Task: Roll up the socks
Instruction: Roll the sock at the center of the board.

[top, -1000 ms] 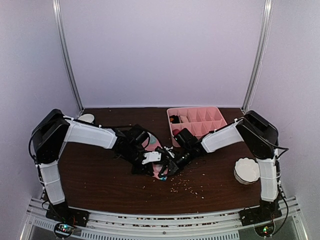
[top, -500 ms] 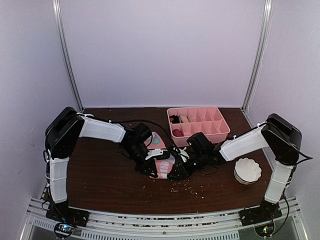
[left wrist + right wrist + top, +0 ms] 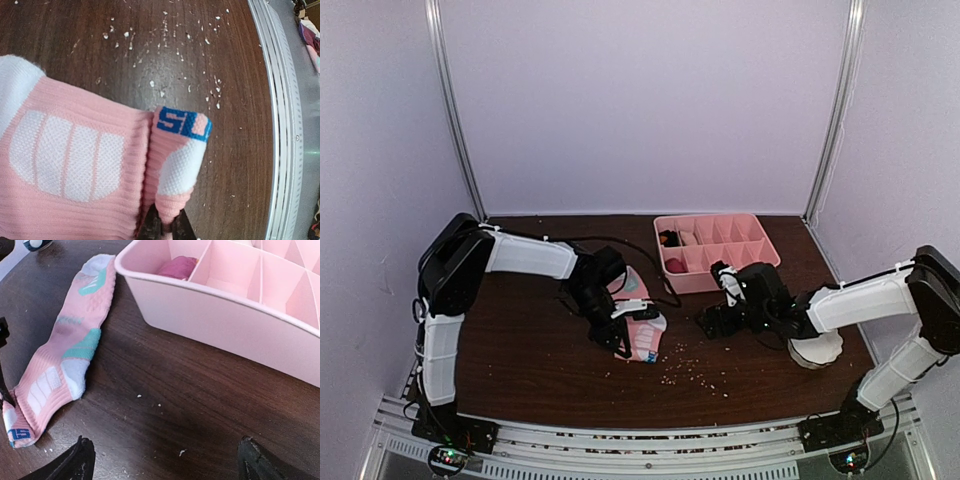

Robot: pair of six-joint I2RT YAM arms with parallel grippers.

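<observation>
One sock in view: pink sock [image 3: 648,338] [image 3: 75,165] [image 3: 65,355], with mint-green and white patches, lying lengthwise on the dark wood table [image 3: 520,360], left of the tray and apart from it.
Sock's far end: the white and mint tip lies flat on the wood, pointing toward the tray's left corner.
Sock's near end: the end with blue lettering is turned over once onto the sock's own length.
Left gripper [image 3: 623,328] [image 3: 162,231]: closed on that folded end; in the left wrist view the dark fingertips pinch the fabric from both sides.
Right gripper [image 3: 712,322] [image 3: 167,465]: spread wide, with nothing between the fingers [image 3: 80,460]; it sits low over bare wood between the sock and the tray, touching neither.
Tray [image 3: 710,218] [image 3: 225,320]: pink plastic, divided into compartments, at the back right of the table.
Maroon bundle [image 3: 674,266] [image 3: 177,267]: in the tray's front-left compartment; what it is cannot be told.
Crumbs [image 3: 695,372] [image 3: 165,30]: pale specks scattered on the wood by the folded end and toward the near edge.
White bowl [image 3: 817,345]: on the table at the right, just beside the right forearm.
Rail [image 3: 285,125]: metal, running along the table's near edge.
</observation>
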